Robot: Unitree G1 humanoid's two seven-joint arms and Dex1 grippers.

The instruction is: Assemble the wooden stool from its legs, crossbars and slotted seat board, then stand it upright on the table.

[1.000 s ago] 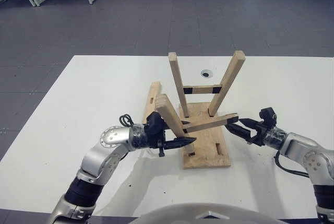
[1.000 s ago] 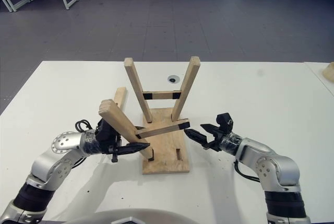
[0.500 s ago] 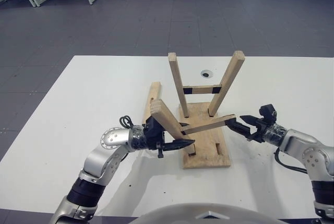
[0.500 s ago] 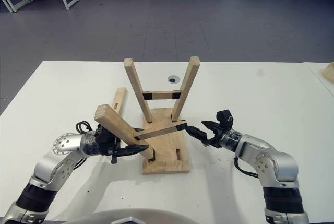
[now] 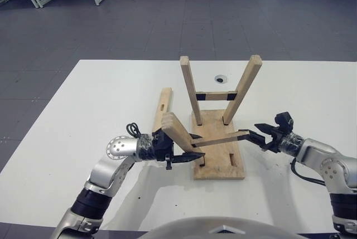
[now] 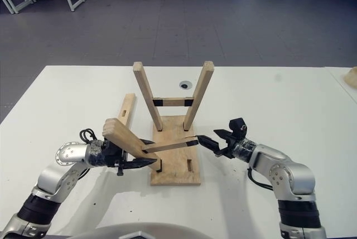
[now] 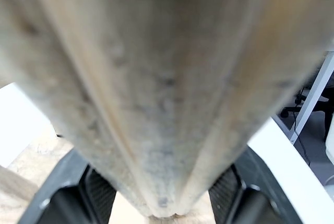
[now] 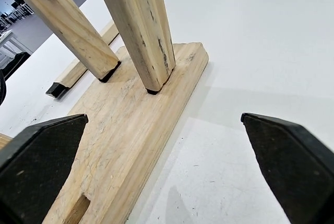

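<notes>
The slotted seat board [image 5: 220, 158] lies flat on the white table [image 5: 83, 116]. Two legs [image 5: 189, 88] [image 5: 242, 86] stand in its far slots, joined by a crossbar [image 5: 215, 96]. My left gripper [image 5: 188, 156] is shut on a third leg [image 5: 174, 128], which leans over the board's near left slot; its wood [image 7: 156, 78] sits between the black fingers [image 7: 96, 195]. A second crossbar [image 5: 220, 138] runs from that leg to the right. My right gripper [image 5: 257, 135] stands open just past the crossbar's free end, its fingers [image 8: 36, 156] wide apart beside the board [image 8: 130, 114].
A fourth leg [image 5: 162, 108] lies loose on the table left of the board. A round hole [image 5: 221, 77] is in the tabletop behind the stool. Bare table spreads to the left and far right; beyond the far edge is grey floor.
My left gripper has lowered the held leg toward the board, and its crossbar has swung down flatter. The right gripper has shifted slightly, staying at the crossbar's end.
</notes>
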